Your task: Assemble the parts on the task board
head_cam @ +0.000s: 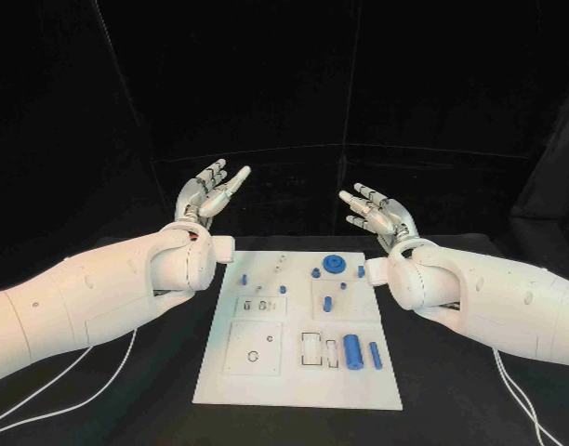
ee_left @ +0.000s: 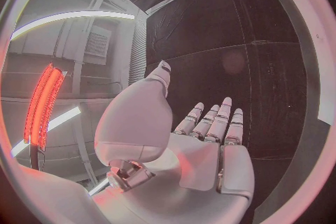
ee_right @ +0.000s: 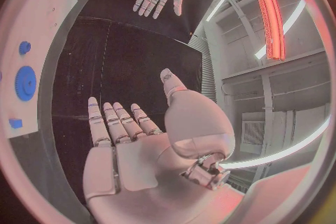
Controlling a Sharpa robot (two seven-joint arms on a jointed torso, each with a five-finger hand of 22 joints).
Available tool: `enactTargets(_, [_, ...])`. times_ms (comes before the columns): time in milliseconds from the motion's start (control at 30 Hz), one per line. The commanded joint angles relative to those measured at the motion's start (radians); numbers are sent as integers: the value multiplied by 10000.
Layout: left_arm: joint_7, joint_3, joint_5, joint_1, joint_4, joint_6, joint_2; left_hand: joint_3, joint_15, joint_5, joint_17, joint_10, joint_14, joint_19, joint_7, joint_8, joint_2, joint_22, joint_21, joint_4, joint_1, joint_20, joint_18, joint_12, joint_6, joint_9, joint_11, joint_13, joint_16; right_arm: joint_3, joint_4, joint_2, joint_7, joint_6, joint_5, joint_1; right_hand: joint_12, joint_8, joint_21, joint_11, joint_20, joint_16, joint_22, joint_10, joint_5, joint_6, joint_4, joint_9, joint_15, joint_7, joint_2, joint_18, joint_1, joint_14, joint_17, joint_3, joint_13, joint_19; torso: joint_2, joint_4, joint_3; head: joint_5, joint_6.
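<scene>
The white task board (head_cam: 231,386) lies in the middle of the black table. On it are small blue parts: a round gear (head_cam: 335,263) near the far edge, a long cylinder (head_cam: 354,351) and a thinner peg (head_cam: 376,357) toward the near right. My left hand (head_cam: 212,190) is raised above the table beyond the board's far left corner, fingers spread, holding nothing. My right hand (head_cam: 378,216) is raised beyond the far right corner, also spread and holding nothing. The left wrist view shows my left hand (ee_left: 210,145) flat and bare; the right wrist view shows my right hand (ee_right: 129,145) likewise, with the gear (ee_right: 25,83) beside it.
Black cloth covers the table (head_cam: 138,390) and hangs behind it. White cables (head_cam: 57,395) run across the table at the near left, and another cable (head_cam: 520,395) at the near right. The board has several pale recesses, among them a square plate (head_cam: 254,348).
</scene>
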Motion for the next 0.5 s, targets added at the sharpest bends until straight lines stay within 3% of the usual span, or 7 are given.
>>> enactTargets(33, [523,1,230,83,-192,1025,84,22,56,81,31,95,217,28,1275,53,-21,19,69,147,467,156,235,70,204,27,137,26,66,-47,-449,195,-534,2009,-938,147,422,310,521,128,88,442,280,2814,210,1969,-966,185,66,1507,95,574,1555,2891,221,60,206,2280,0,0,-1,0,-3])
enactTargets(100, [527,1,233,89,-206,1038,90,20,61,80,44,150,291,28,1291,62,-9,21,73,168,489,159,243,80,246,33,155,33,86,-78,-678,301,-620,2331,-1072,215,859,582,850,-40,76,856,405,4875,189,3394,-1349,317,-152,1418,55,795,2004,4874,355,155,355,3290,0,0,-1,0,-3])
enactTargets(233, [527,1,233,89,-206,1038,90,17,64,78,86,299,536,64,1312,81,19,33,93,176,579,161,252,100,353,47,186,48,149,-112,-922,413,-712,2674,-1215,286,1095,883,1170,-339,49,1076,453,5938,124,5452,-1813,419,-481,1160,49,1096,2436,5997,331,285,307,4027,0,0,-1,0,-3])
enactTargets(300, [527,1,233,89,-206,1038,90,12,107,78,162,584,1017,209,1372,117,70,69,154,149,688,160,241,141,557,70,255,75,290,-117,-960,431,-727,2727,-1237,298,1132,948,1348,-476,-44,1183,487,6344,84,6124,-2013,424,-635,1048,61,1148,2569,6531,339,377,290,4421,0,0,-1,0,-3])
enactTargets(333, [735,-1,69,103,-86,1163,-286,12,130,84,192,698,1207,276,1398,132,90,84,181,138,718,162,231,160,638,79,285,86,347,-112,-1132,69,-104,1234,-3043,300,1115,932,1397,-513,-87,1187,493,6443,79,6222,-2071,409,-668,1030,63,1147,2580,6664,329,408,279,4537,237,-57,-89,72,-64])
enactTargets(433, [999,-2,282,101,3,993,-370,76,100,68,470,2176,3003,1172,1515,365,245,286,538,-76,1019,196,226,462,1684,206,392,241,943,-108,-1155,-17,-201,1070,-3813,302,999,837,1582,-619,-259,1154,502,6855,164,6598,-2278,361,-849,933,46,1134,2650,7201,308,615,262,5011,294,-53,-90,71,-67])
enactTargets(500, [1143,-2,381,100,87,885,-457,80,-56,78,555,3904,3740,2206,1450,648,360,506,961,-294,1172,165,353,823,2937,341,285,381,1230,-104,-1167,-72,-297,974,-4463,305,850,724,1692,-707,-407,1074,484,7184,196,6902,-2283,348,-970,862,-39,1128,2646,7629,303,847,255,5342,359,-52,-90,73,-31])
